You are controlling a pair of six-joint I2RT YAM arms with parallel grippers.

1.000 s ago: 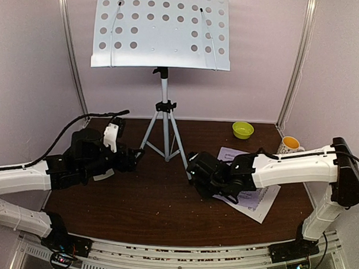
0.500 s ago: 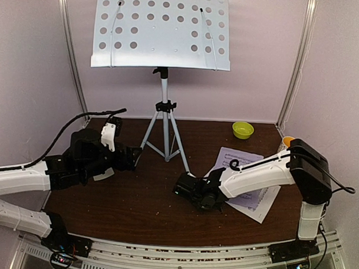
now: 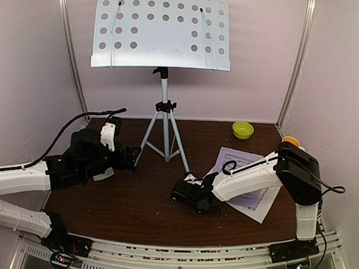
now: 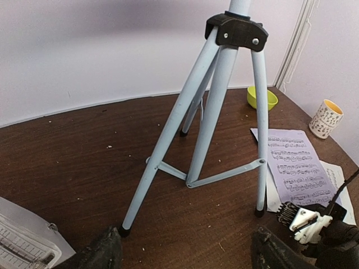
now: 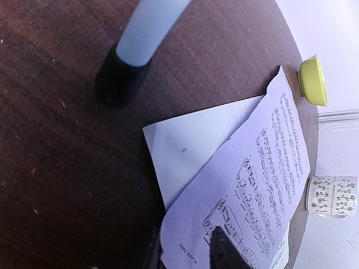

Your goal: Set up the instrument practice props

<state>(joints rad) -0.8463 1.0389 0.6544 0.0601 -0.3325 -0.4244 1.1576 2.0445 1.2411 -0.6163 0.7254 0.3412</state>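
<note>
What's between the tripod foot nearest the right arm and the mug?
The two overlapped sheet-music pages, lying flat. The right wrist view shows it best: tripod foot on one side, mug on the other.

A small yellow-green bowl (image 3: 243,129) sits on the dark brown table (image 3: 135,212), well beyond the right claw (image 3: 183,193) and off to its right, near the back wall (image 3: 252,90). A patterned white mug (image 4: 326,119) stands farther to that claw's right, by the table's edge, apart from the bowl. Pale specks dot the wood around the claw.
</note>
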